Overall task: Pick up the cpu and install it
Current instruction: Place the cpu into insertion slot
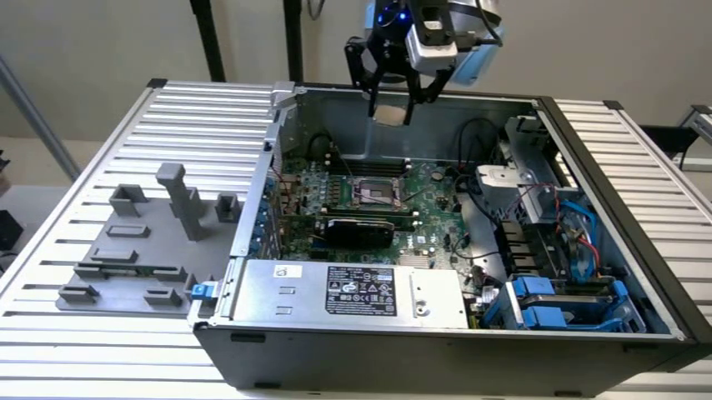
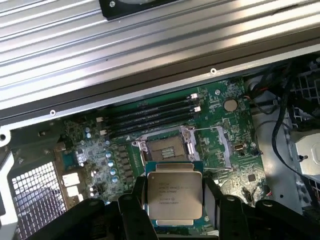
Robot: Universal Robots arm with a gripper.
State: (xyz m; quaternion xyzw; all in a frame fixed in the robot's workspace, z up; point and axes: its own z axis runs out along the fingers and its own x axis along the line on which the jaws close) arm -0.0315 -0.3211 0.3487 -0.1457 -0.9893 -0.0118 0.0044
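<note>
- Chip in mid-air: the small, flat, square cpu with a silvery-grey metal top and blue-green rim (image 1: 389, 113) is clamped in the robot's black two-fingered gripper (image 1: 392, 103). It hangs above the inside of the open dark-grey computer case (image 1: 445, 358), well clear of the green motherboard (image 1: 428, 187) on the case floor.
- Handling, as a judgement:
  - The cpu looks light, thin and rigid.
  - Its smooth metal lid is probably slippery.
  - Its hidden underside and the socket contacts are likely fragile, so a drop, tilt or scrape could do damage.
- Where to hold it: two opposite side edges seem the safest place, leaving the top and underside untouched. The black fingers (image 2: 137, 205) press there now.
- Exterior view:
  - This view gives the overall layout and shows how high the chip sits over the case.
  - The case rests on a ribbed aluminium surface (image 1: 212, 108).
  - Grey plastic fixture blocks (image 1: 133, 250) stand near the surface's edge on the exterior view's left.
- Wrist view:
  - Looking down past the chip, this view shows printed lettering on the lid and a finger on each side.
  - The dark square socket frame (image 2: 165, 149) lies just beyond the chip, and its metal retaining plate appears swung aside.
  - Long black memory slots (image 2: 150, 115) run beyond the socket.
</note>
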